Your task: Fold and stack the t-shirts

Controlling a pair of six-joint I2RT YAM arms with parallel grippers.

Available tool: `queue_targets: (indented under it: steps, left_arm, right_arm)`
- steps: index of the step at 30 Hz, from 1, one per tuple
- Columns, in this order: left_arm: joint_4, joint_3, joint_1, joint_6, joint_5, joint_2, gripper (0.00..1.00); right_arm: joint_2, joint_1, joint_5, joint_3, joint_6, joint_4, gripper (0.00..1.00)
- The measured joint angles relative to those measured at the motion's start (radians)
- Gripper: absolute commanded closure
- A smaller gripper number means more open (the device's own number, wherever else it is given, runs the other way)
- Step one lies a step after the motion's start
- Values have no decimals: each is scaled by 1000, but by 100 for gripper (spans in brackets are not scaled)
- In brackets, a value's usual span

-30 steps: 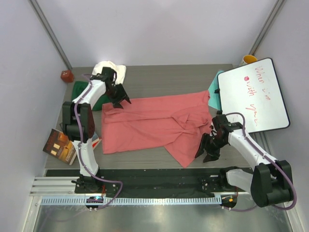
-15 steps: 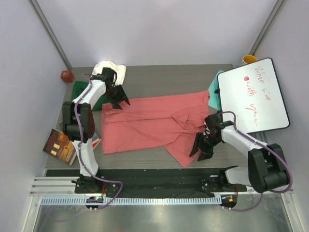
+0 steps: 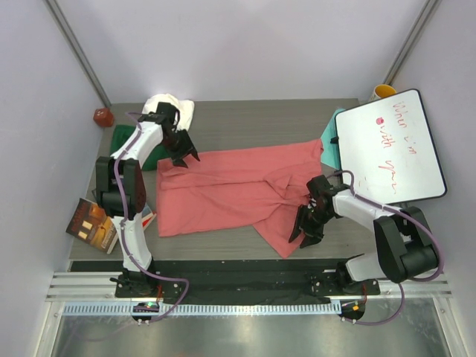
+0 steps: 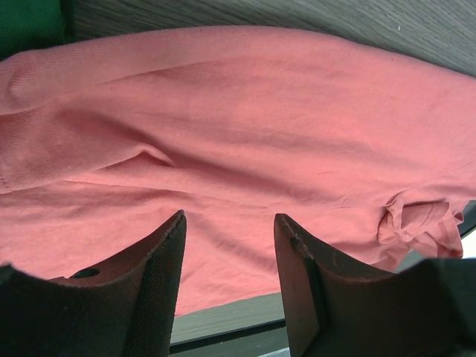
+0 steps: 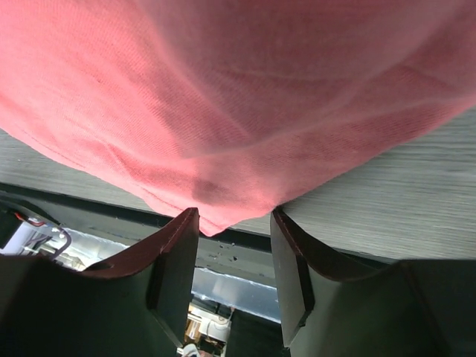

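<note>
Edging leftward, away from the whiteboard point(image 3: 390, 149), with the right gripper point(image 3: 301, 230), jaws parted at the near corner of the salmon-pink t-shirt point(image 3: 230, 190), grasping nothing. Lying left of the whiteboard, long axis left-right, rumpled end toward it. Hovering the left gripper point(image 3: 184, 159), unclenched, over the shirt's far-left corner.

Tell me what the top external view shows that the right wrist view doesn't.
Only top external: the dark green cloth shirt, the cream-white cloth shirt, the whiteboard with red writing, the glossy books, the left end effector. Both: the pointed shirt corner sitting right at the open jaws' tips, the salmon-pink cloth shirt, the grey wood-grain table, the right end effector.
</note>
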Motion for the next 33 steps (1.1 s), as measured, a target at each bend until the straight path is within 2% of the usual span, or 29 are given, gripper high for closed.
queue_targets:
  steps: [10, 14, 19, 21, 23, 33]
  left_arm:
    - [-5, 0, 0, 3, -2, 0, 49]
    - [-5, 0, 0, 6, -2, 0, 49]
    - [-5, 0, 0, 14, -1, 2, 50]
    - [-6, 0, 0, 18, -1, 6, 50]
    - [-6, 0, 0, 21, -1, 12, 50]
    - [-14, 9, 0, 23, 0, 37, 50]
  right_arm:
    - [29, 68, 43, 27, 34, -11, 59]
    - [34, 83, 58, 32, 47, -15, 65]
    - [43, 98, 80, 39, 60, -22, 77]
    - [49, 102, 88, 43, 63, -25, 90]
    - [55, 106, 95, 45, 66, -25, 98]
    - [58, 111, 137, 73, 65, -27, 99]
